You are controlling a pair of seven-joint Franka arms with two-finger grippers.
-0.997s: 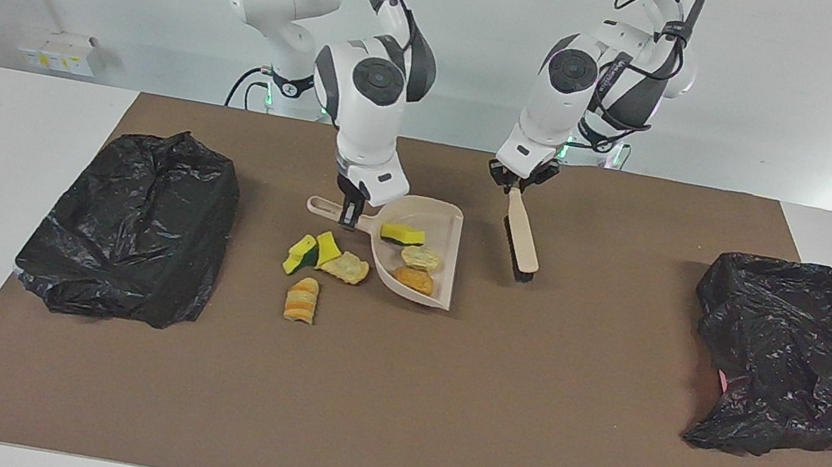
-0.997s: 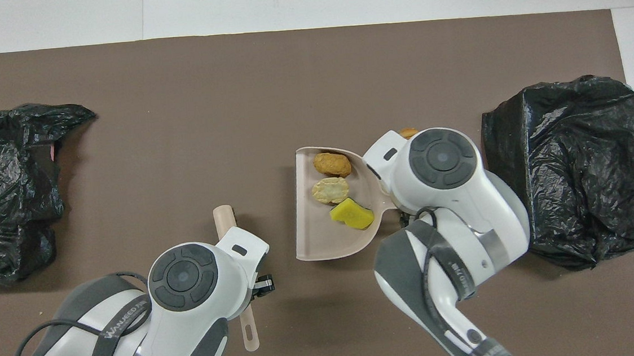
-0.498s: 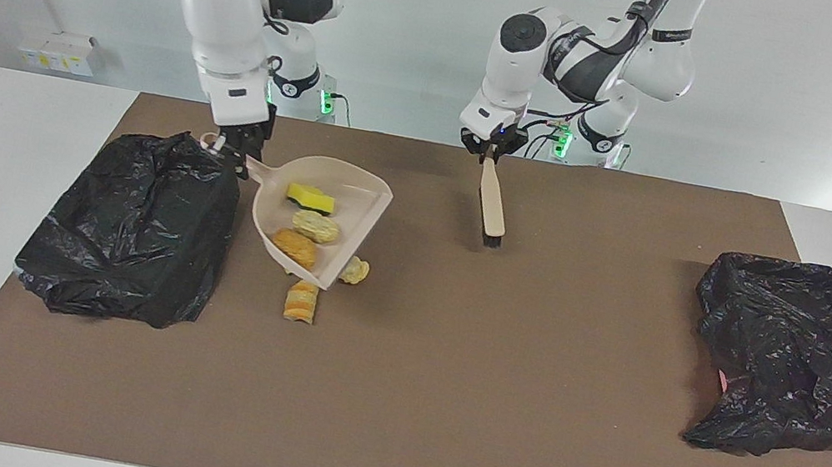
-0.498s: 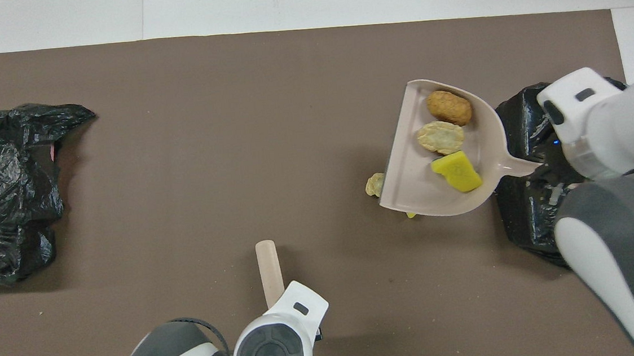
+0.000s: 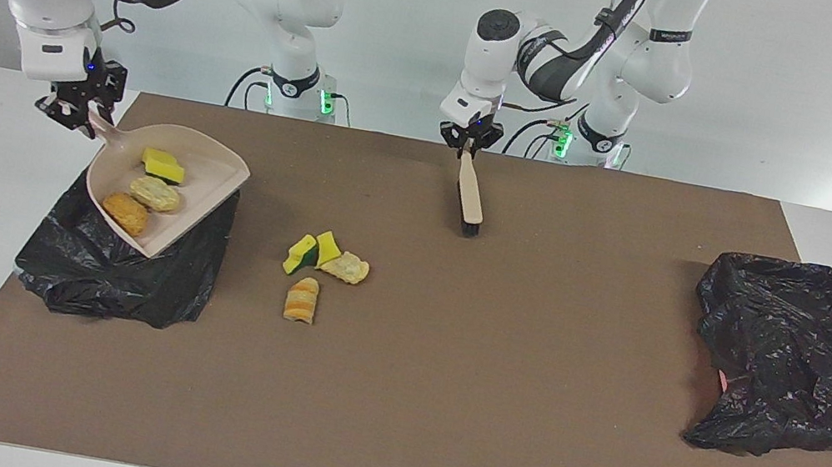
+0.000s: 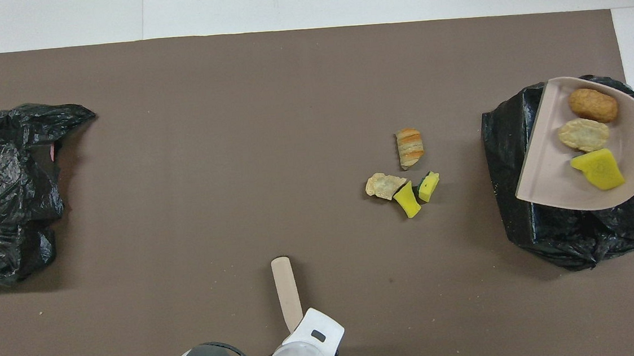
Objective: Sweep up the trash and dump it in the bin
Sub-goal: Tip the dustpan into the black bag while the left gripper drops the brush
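Since a second ago, my right jaws (image 5: 77, 112), clamped on the dustpan (image 5: 212, 165) handle, have carried three light, loose scraps (image 5: 144, 191) over the black bin bag (image 5: 121, 277). Four soft trash pieces (image 5: 316, 272) remain mid-counter. My left jaws (image 5: 469, 141) hold the brush (image 5: 470, 196), waiting.

Three scraps of trash (image 5: 146, 190) lie in a row in the raised, tilted dustpan (image 5: 220, 169) over the black bin bag (image 5: 113, 276): yellow sponge, beige lump, orange-brown chunk. Four more scraps (image 5: 316, 272) cluster on the counter: two yellow-green sponge pieces touching a beige lump at their 3 o'clock, a striped bread chunk at 6 o'clock.
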